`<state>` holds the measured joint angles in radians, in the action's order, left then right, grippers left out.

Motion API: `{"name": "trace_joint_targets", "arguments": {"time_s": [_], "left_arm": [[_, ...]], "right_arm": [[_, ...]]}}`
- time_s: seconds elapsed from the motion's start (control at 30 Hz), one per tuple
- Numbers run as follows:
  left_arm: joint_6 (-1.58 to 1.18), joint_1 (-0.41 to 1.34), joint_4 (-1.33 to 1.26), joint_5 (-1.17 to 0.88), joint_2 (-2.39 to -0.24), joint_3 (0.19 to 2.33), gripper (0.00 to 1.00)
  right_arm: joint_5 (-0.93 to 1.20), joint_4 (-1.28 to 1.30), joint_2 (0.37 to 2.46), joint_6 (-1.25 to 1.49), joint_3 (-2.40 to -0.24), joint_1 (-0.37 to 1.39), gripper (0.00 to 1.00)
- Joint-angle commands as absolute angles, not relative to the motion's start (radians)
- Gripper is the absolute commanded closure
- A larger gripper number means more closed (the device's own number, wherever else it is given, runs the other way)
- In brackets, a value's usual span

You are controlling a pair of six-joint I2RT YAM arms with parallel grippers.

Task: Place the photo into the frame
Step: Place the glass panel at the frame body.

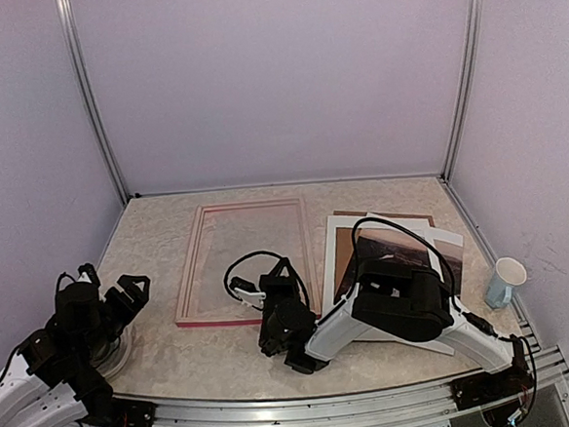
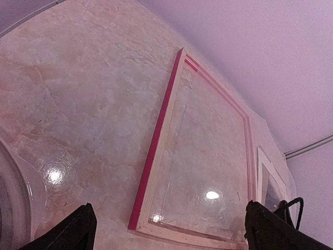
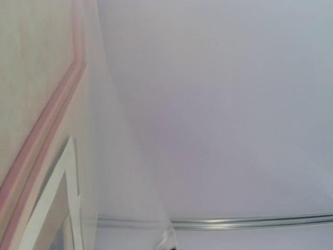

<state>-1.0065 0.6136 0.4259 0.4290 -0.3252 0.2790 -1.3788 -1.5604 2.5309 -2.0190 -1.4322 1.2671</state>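
The frame lies flat left of centre, pink-red moulding outside and a paler inner edge, with clear glazing in it. The dark photo lies in a stack to the right with a white mat sheet and a brown board; my right arm covers part of it. My right gripper sits low at the frame's near right corner. Its jaws are shut, and nothing shows in them. My left gripper stands open at the far left, apart from the frame, its fingertips wide.
A white and blue cup stands near the right wall. A black cable loops over the frame's near part. Walls close in the table on three sides. The mat's white edge shows beyond the frame.
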Motion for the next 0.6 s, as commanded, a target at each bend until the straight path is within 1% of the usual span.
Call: {"name": "trace_joint_targets", "arguments": {"time_s": [0.0,0.17,0.3,0.57], "left_arm": [[-0.992,0.604,0.403,0.423,-0.317,0.272,0.01],[-0.998,0.604,0.402,0.419,-0.318,0.269,0.01],[-1.005,0.604,0.4,0.412,-0.326,0.271,0.01],[-1.016,0.604,0.397,0.41,-0.33,0.275,0.01]], "right_arm": [[-1.419,-1.829,2.512,-2.208,-1.431,1.256,1.0],[-1.427,-1.829,2.495,-2.173,-1.484,1.242,1.0],[-1.462,-1.828,2.523,-2.167,-1.546,1.238,1.0],[-1.544,-1.83,2.592,-2.155,-1.755,1.241,0.99]]}}
